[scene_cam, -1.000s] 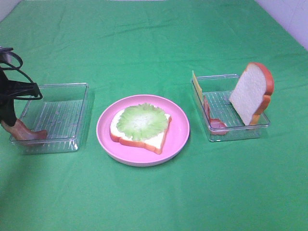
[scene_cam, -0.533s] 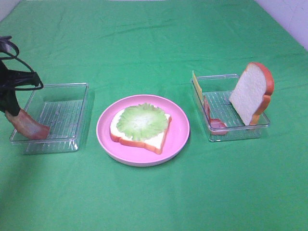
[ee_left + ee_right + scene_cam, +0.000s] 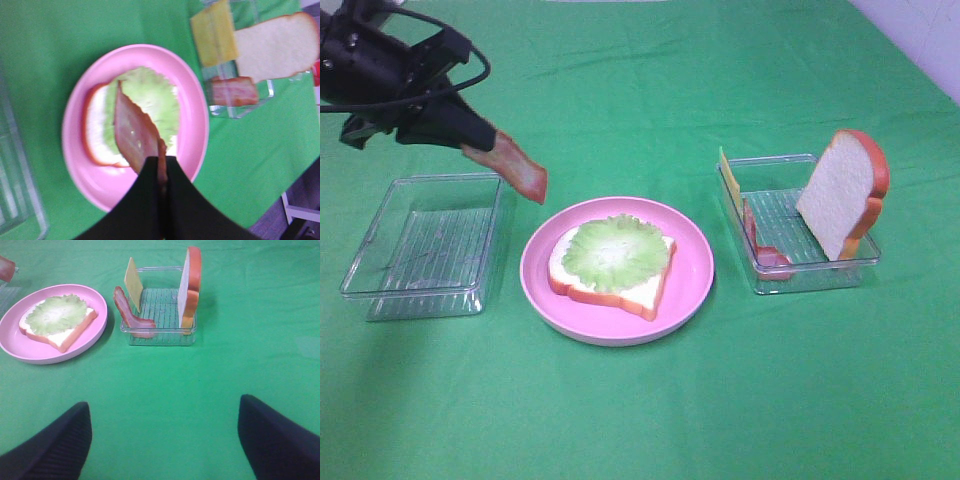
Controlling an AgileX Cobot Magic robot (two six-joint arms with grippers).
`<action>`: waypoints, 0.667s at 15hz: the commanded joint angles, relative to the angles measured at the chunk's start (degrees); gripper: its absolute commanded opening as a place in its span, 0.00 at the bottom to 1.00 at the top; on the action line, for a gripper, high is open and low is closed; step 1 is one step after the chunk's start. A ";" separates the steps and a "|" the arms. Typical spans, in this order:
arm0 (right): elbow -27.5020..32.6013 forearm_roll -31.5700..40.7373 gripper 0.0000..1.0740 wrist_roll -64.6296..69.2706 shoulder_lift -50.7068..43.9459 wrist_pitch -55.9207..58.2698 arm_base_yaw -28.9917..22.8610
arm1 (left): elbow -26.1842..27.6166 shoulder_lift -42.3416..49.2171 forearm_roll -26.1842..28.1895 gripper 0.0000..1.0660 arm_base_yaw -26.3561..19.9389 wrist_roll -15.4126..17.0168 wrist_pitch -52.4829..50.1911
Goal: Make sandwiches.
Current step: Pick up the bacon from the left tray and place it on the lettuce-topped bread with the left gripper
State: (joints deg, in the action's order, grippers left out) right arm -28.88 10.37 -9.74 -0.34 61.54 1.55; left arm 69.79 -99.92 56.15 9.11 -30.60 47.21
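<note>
My left gripper (image 3: 470,140) is shut on a reddish-brown bacon strip (image 3: 518,170) and holds it in the air between the left tray and the pink plate (image 3: 692,268). In the left wrist view the strip (image 3: 132,132) hangs over the plate. A bread slice (image 3: 635,289) topped with a lettuce leaf (image 3: 612,250) lies on the plate. The right tray (image 3: 820,268) holds a second bread slice (image 3: 840,195) standing on edge, a yellow cheese square (image 3: 726,177) and another bacon strip (image 3: 760,245). My right gripper (image 3: 162,440) is open and empty, high over the cloth in front of that tray.
A clear ribbed tray (image 3: 425,245) stands at the left with nothing in it. Green cloth (image 3: 650,90) covers the whole table. A white wall edge shows at the far right corner (image 3: 920,40).
My left gripper has lifted the bacon strip out of the left tray and carried it up and to the right, toward the plate. The right arm and the other food have not moved.
</note>
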 commanded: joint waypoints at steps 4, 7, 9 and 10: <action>0.06 0.17 0.71 -0.74 -0.86 -0.29 0.46 | 0.11 -4.87 21.03 0.00 10.20 -14.09 -3.15; 0.06 0.17 0.71 -0.74 -0.86 -0.29 0.46 | 0.11 -11.69 24.06 0.00 14.55 -18.96 -7.51; 0.06 0.17 0.71 -0.74 -0.86 -0.29 0.46 | 0.11 -14.15 23.38 0.00 14.32 -19.02 -9.34; 0.06 0.17 0.71 -0.74 -0.86 -0.29 0.46 | 0.11 -14.90 22.40 0.00 14.04 -19.02 -10.08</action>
State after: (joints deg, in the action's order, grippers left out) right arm -28.88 10.43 -9.74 -0.34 61.54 1.55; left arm 69.79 -115.45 76.60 22.75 -49.16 36.38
